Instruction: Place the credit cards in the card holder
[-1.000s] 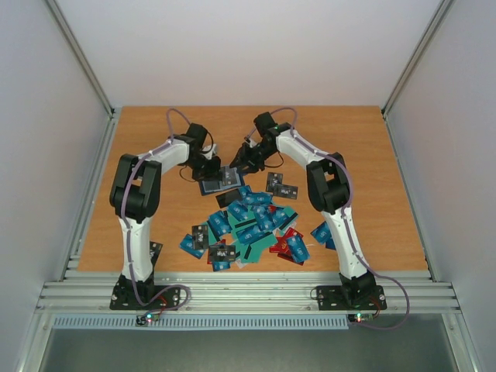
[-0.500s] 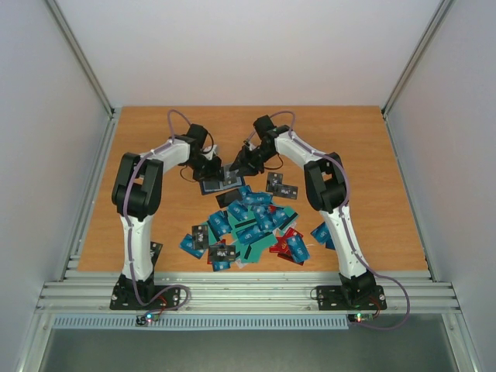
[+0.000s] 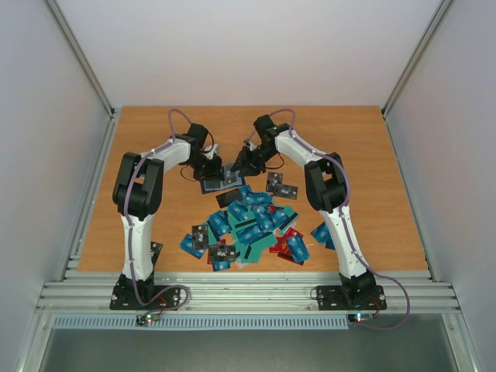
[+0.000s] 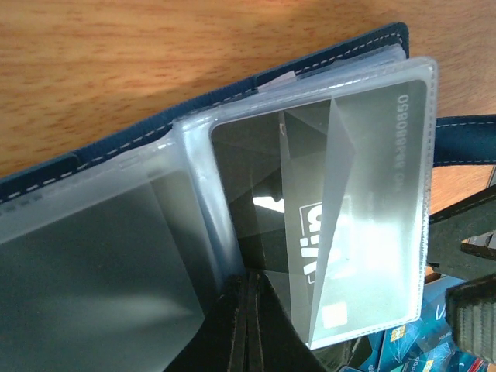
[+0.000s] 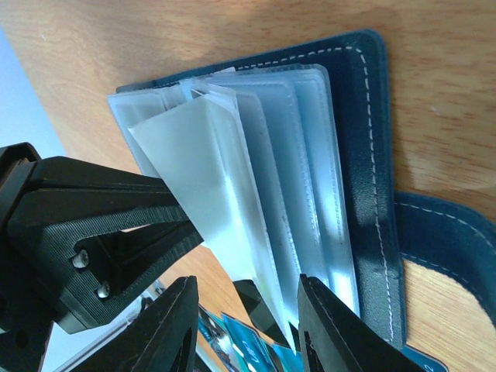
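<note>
So, card holder: lay open just beyond the credit cards, long axis left-right.
Left gripper: jaws together at its clear sleeves.
Right gripper: jaws apart, straddling the fanned sleeve edges.
Room: table stretched beyond; loose cards crowded the near side.

Navy card holder lies open, clear sleeves fanned; credit cards heaped just beside it
</note>
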